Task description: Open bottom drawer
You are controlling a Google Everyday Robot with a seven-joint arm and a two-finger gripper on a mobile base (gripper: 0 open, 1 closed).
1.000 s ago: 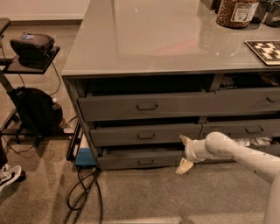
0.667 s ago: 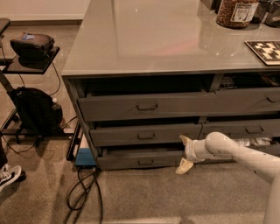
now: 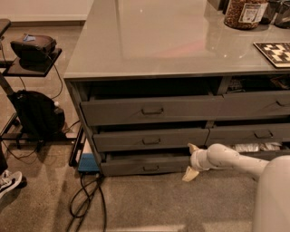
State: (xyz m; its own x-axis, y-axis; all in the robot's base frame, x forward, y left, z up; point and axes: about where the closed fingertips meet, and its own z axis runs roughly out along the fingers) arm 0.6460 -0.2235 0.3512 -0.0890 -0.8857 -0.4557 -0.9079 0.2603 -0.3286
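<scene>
The bottom drawer [image 3: 145,166] is the lowest dark grey front in the left column of the cabinet. It has a small central bail handle [image 3: 151,168] and stands slightly out, with a dark gap above it. My gripper [image 3: 190,161] is at the right end of this drawer front, low near the floor, on a white arm coming in from the right. Its two pale fingers are spread, one up [image 3: 193,148] and one down [image 3: 188,175], and hold nothing. What lies inside the drawer is hidden.
Middle [image 3: 151,140] and top [image 3: 152,110] drawers stand slightly open above. A right-hand drawer shows white bundles [image 3: 253,147]. A black bag [image 3: 38,113], a stand with a black device [image 3: 34,46], cables [image 3: 86,199] and a shoe [image 3: 9,181] sit at left. A jar [image 3: 244,13] and chessboard [image 3: 274,52] are on top.
</scene>
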